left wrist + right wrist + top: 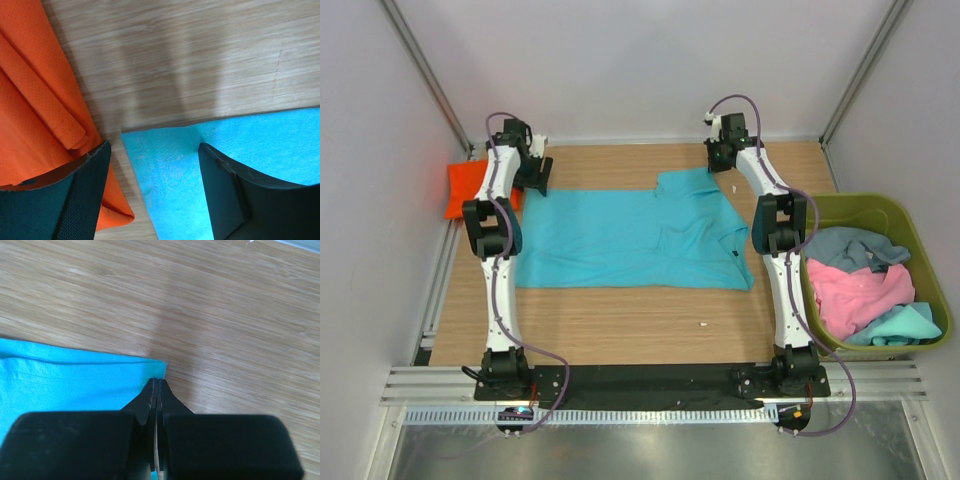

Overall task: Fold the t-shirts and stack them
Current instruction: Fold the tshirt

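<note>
A turquoise-blue t-shirt [630, 240] lies spread across the middle of the table. A folded orange t-shirt [465, 188] lies at the far left edge. My left gripper [535, 175] is open, with its fingers straddling the turquoise shirt's far left corner [170, 170]. The orange shirt [35, 100] is just beside that gripper's left finger [75, 195]. My right gripper [720, 160] is shut, pinching the far right corner of the turquoise shirt [65, 380] at its tip [157, 382]. Pink [860, 295], grey-blue [855, 248] and teal [910, 325] shirts lie in the bin.
An olive-green plastic bin [860, 205] stands at the table's right edge, beside the right arm. A small white scrap [703, 323] lies on the bare wood in front of the turquoise shirt. White walls close in the back and both sides.
</note>
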